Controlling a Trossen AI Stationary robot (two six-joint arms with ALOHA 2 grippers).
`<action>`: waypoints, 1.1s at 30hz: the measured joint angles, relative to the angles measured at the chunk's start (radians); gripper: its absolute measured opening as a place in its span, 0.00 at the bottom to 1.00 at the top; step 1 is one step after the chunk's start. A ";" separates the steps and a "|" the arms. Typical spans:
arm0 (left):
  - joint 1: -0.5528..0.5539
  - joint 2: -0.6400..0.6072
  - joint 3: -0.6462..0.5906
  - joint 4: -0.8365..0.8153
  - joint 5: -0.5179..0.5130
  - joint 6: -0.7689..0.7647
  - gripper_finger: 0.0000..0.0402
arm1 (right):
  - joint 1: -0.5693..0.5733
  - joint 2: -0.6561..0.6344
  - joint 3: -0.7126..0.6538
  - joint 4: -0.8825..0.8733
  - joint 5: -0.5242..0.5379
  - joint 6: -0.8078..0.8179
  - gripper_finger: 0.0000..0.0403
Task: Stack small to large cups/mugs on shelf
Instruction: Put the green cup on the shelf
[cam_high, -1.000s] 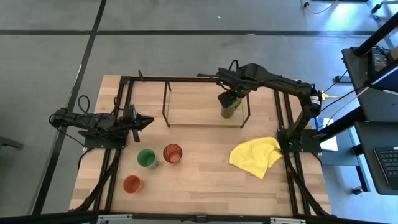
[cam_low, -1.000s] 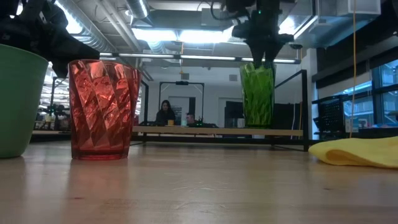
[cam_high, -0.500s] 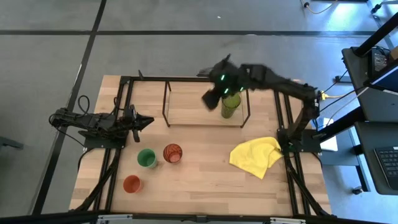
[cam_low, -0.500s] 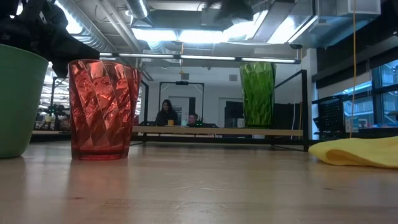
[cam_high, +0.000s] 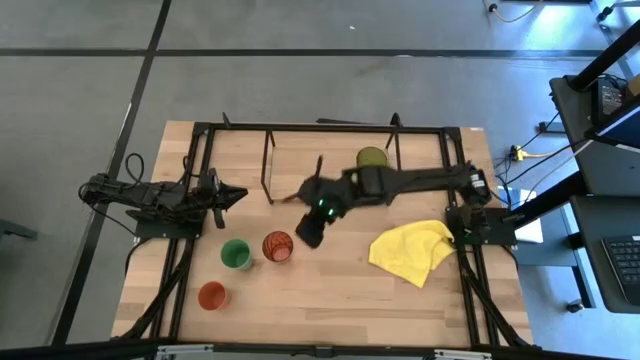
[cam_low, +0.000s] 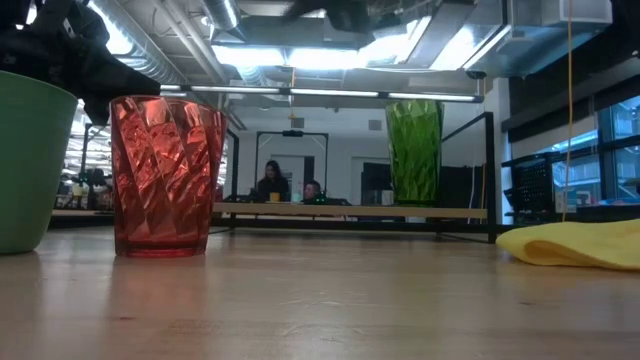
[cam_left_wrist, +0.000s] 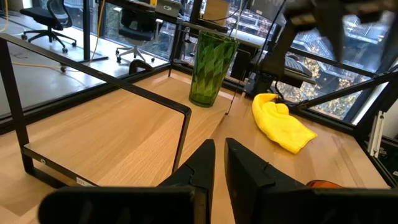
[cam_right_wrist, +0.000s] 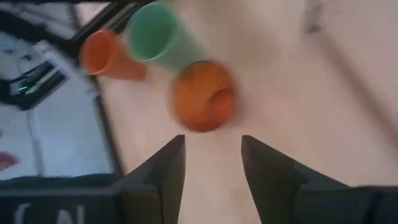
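Observation:
The olive-green cup (cam_high: 372, 158) stands upright on its base at the right end of the shelf's board (cam_high: 320, 172); it also shows in the low view (cam_low: 415, 150) and the left wrist view (cam_left_wrist: 210, 68). On the table stand the translucent orange-brown cup (cam_high: 277, 245), the bright green cup (cam_high: 236, 254) and the orange-red cup (cam_high: 212, 295). My right gripper (cam_high: 312, 225) is open and empty, hovering just right of and above the orange-brown cup (cam_right_wrist: 202, 96). My left gripper (cam_high: 235, 193) is shut and empty at the table's left, beside the shelf.
A yellow cloth (cam_high: 410, 250) lies crumpled on the table's right side, near the right arm's base. The shelf's thin black legs (cam_left_wrist: 183, 134) and the table's black rails (cam_high: 200, 130) stand around the work area. People sit in the room far behind the shelf (cam_low: 268, 182).
My right gripper has come off the olive-green cup, which stays upright on the shelf's right end. It has risen and swung toward the table's near left, down to the orange-brown cup.

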 joint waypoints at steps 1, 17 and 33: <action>0.000 0.000 0.000 0.000 0.000 0.000 0.07 | 0.018 0.014 0.000 0.023 -0.012 0.014 0.39; 0.000 0.000 0.000 0.000 0.000 0.000 0.07 | 0.186 0.171 0.000 0.148 -0.069 0.081 0.39; 0.000 0.000 0.000 0.000 0.000 0.000 0.07 | 0.251 0.206 -0.001 0.157 0.108 0.125 0.39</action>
